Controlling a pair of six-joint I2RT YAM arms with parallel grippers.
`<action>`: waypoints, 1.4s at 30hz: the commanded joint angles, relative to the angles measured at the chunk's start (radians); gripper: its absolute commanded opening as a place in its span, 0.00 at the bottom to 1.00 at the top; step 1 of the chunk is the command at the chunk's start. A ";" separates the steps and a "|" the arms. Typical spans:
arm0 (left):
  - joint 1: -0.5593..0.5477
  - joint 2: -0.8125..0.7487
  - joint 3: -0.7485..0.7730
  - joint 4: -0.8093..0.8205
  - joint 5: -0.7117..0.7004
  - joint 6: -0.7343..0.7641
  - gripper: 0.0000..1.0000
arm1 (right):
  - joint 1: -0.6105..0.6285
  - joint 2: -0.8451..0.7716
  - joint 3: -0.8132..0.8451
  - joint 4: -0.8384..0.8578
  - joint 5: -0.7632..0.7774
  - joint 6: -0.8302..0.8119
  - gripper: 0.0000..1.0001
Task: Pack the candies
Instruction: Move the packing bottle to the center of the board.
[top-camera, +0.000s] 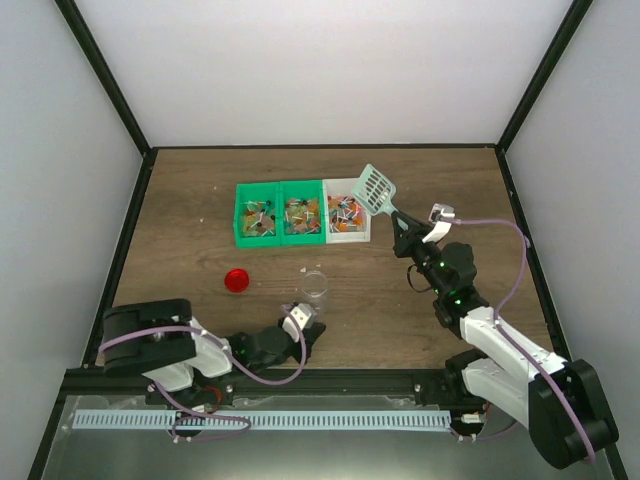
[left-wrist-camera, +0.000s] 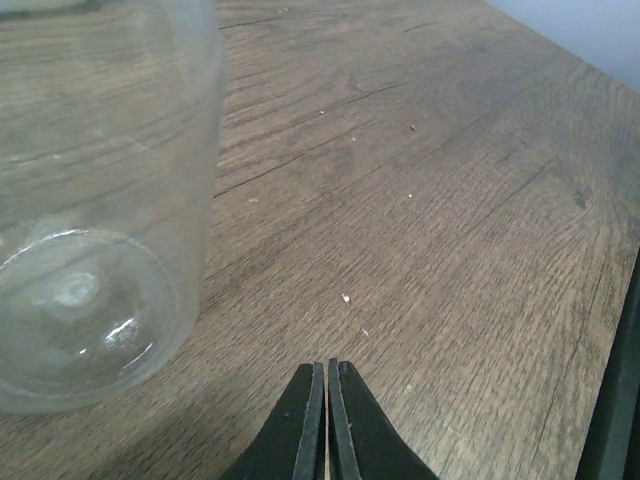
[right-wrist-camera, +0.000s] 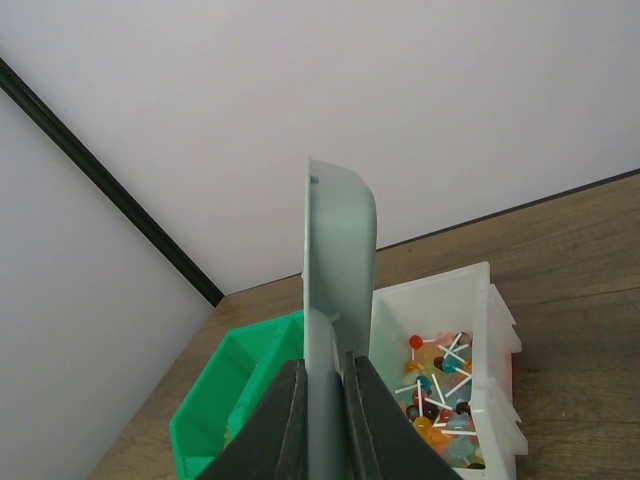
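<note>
Just beside the clear jar (top-camera: 315, 285), the left fingers (left-wrist-camera: 300, 425) were clenched on nothing, low over bare wooden worktop (left-wrist-camera: 450, 200). Beyond the jar lay the candies (right-wrist-camera: 440, 385), binned. The right fingers (right-wrist-camera: 285, 420) were nearer them, grasping the scoop (right-wrist-camera: 338, 260), its long axis aimed at the white bin (right-wrist-camera: 490, 300).

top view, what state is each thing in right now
jar, upright, lid off, empty
red lid, lying flat, apart from jar
scoop, held raised by the bins
candies, in the bins, none in jar
left tool, shut, empty, beside jar
right tool, shut on scoop handle
</note>
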 joint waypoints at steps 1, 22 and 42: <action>-0.004 0.085 0.035 0.211 -0.010 0.016 0.04 | -0.008 -0.009 0.022 0.015 0.006 -0.029 0.01; 0.010 0.373 0.151 0.377 -0.093 0.019 0.04 | -0.008 0.005 0.021 0.021 -0.009 -0.032 0.01; 0.123 0.435 0.172 0.395 -0.160 -0.008 0.04 | -0.007 0.023 0.021 0.028 -0.018 -0.034 0.01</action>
